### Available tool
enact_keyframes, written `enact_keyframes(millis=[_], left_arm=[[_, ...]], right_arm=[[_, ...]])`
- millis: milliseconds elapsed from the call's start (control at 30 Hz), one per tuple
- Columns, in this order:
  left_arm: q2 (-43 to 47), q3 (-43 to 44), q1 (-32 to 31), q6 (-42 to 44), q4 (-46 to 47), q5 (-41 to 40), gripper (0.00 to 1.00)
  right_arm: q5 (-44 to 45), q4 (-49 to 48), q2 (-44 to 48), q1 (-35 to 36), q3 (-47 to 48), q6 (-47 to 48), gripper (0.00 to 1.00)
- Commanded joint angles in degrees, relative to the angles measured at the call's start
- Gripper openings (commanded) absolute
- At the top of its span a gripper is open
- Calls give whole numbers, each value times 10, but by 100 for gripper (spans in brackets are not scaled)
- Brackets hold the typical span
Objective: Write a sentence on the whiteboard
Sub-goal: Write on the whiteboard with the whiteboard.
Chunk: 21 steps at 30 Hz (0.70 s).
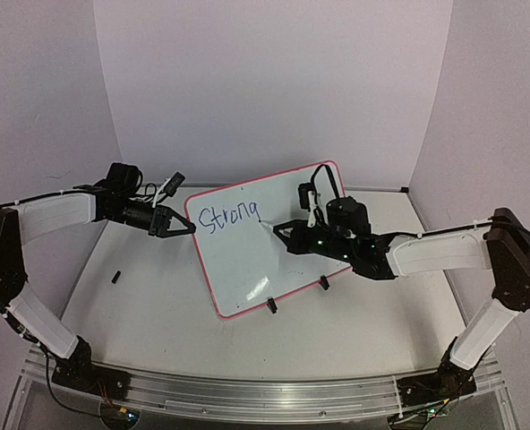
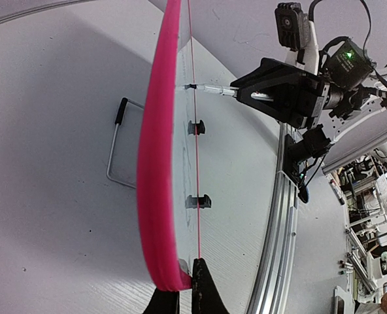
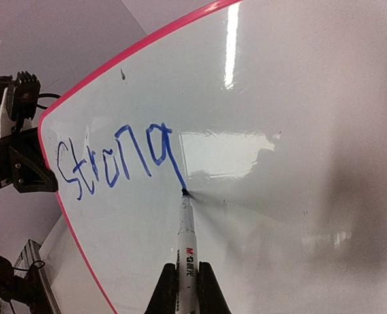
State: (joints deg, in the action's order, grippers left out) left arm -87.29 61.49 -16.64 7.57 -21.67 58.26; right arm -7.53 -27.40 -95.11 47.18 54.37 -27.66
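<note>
The whiteboard [image 1: 265,260] stands tilted on two black clip feet in mid-table, its rim pink. Blue lettering [image 1: 229,216] on it reads "Strong" along the top left, also in the right wrist view [image 3: 115,160]. My left gripper [image 1: 186,229] is shut on the board's left rim [image 2: 155,196], seen edge-on in the left wrist view. My right gripper [image 1: 281,229] is shut on a white marker [image 3: 185,255], whose tip touches the board at the tail of the "g". The marker also shows in the left wrist view [image 2: 210,89].
A small black marker cap [image 1: 116,276] lies on the table to the left of the board. A wire stand leg [image 2: 118,147] sits behind the board. An aluminium rail [image 1: 247,394] runs along the near table edge.
</note>
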Motion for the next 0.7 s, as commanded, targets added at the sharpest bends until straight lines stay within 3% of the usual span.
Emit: enact_keyframes(millis=[0, 400, 667], left_arm=[[6, 24, -2, 46, 8, -18, 0], [6, 24, -2, 46, 9, -17, 0], [7, 24, -2, 46, 9, -18, 0]], right_arm=[[-4, 17, 8, 8, -10, -6, 0], [-12, -2, -6, 24, 30, -1, 0], [15, -5, 41, 24, 51, 27, 0]])
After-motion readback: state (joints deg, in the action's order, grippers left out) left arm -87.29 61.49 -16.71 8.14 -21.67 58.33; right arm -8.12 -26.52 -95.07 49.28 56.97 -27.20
